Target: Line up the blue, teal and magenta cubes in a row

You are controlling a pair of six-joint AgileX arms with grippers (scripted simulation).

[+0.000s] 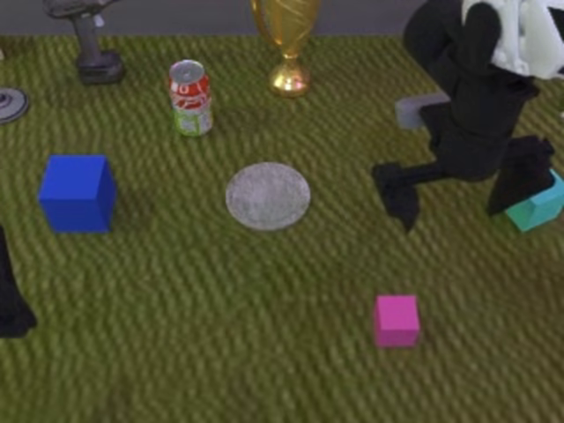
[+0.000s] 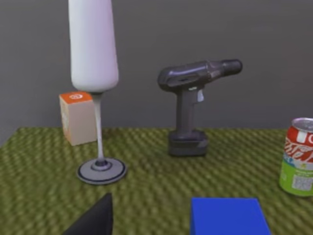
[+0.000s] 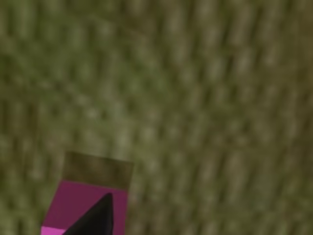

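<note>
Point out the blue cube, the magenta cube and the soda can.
blue cube (image 1: 77, 191): top view, top face.
magenta cube (image 1: 396, 318): top view, top face.
soda can (image 1: 190, 97): top view, side label.

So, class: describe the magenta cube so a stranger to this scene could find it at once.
Start from the green woven mat covering the table, then find the round grey disc near its middle. The magenta cube sits alone nearer the top view's bottom edge and to the right of the disc. It is the smallest cube, unlike the big blue cube at left and the teal cube at far right.
</note>
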